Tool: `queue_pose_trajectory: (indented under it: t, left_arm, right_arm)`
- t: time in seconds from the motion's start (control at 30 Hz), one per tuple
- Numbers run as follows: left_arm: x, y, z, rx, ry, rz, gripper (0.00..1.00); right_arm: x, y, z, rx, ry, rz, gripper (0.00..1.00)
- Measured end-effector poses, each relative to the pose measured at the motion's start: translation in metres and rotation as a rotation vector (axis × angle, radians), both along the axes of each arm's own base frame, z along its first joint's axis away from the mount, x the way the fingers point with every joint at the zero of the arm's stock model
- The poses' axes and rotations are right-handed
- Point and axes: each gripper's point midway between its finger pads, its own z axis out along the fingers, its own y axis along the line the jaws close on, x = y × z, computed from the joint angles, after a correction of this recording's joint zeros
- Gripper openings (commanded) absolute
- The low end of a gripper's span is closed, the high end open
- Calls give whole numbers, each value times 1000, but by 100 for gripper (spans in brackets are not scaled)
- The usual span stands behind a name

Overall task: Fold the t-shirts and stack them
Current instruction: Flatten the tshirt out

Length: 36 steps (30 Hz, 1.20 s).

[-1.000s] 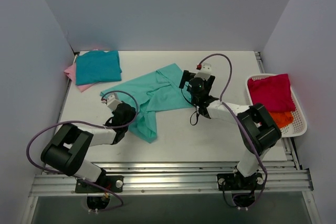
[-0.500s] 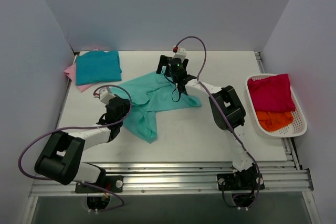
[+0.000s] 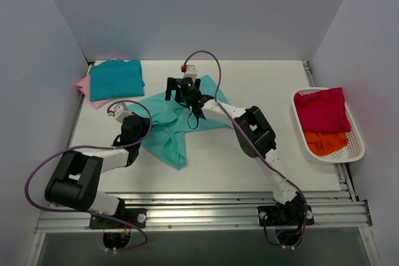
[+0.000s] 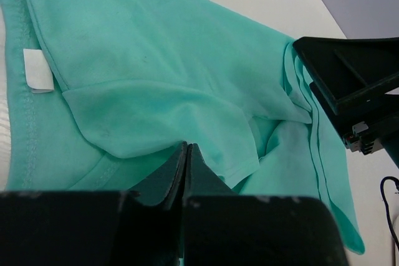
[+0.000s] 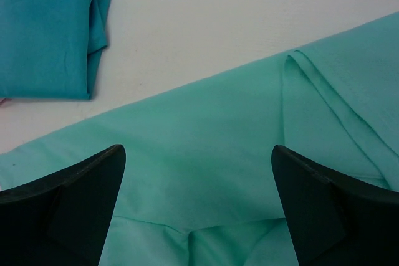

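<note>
A mint t-shirt (image 3: 181, 123) lies crumpled and partly folded mid-table. My left gripper (image 3: 129, 124) sits at its left edge; in the left wrist view the gripper (image 4: 186, 149) is shut, with a fold of the mint cloth (image 4: 156, 60) pinched at its tips. My right gripper (image 3: 181, 88) hovers over the shirt's far edge, wide open and empty; its wrist view shows the gripper (image 5: 198, 204) above mint cloth (image 5: 206, 154). A folded teal t-shirt (image 3: 116, 79) lies on a pink one (image 3: 83, 84) at the back left. It also shows in the right wrist view (image 5: 43, 29).
A white slotted basket (image 3: 356, 149) at the right edge holds a crimson t-shirt (image 3: 321, 109) over an orange one (image 3: 325, 142). Grey walls enclose the table on three sides. A metal rail runs along the near edge. The right gripper's black body (image 4: 355, 98) shows in the left wrist view.
My right arm has swung left across the mint shirt, from its right side to its far left part. My left gripper has moved left and back, drawing the shirt's edge with it.
</note>
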Motion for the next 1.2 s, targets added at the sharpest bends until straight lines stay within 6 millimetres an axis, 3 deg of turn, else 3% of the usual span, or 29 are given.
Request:
queue_pose_trajectory:
  t: [0.17, 0.5, 0.83, 0.97, 1.17, 1.2]
  left_arm:
    - [-3, 5, -7, -9, 11, -4, 2]
    - [-2, 8, -8, -22, 3, -9, 2]
    - [-1, 9, -25, -21, 39, -15, 2]
    - [0, 10, -31, -22, 47, -16, 2]
    - [1, 12, -37, -26, 56, -16, 2]
    - [1, 12, -39, -26, 59, -16, 2]
  right_arm:
    - [-1, 2, -11, -8, 18, 0, 99]
    - [8, -22, -47, -101, 52, -58, 99]
    - [15, -27, -46, -123, 38, -73, 96]
    - [18, -31, -49, -126, 37, -81, 84]
    - [23, -34, -53, -103, 40, -85, 49]
    - [26, -34, -53, -96, 34, -87, 40]
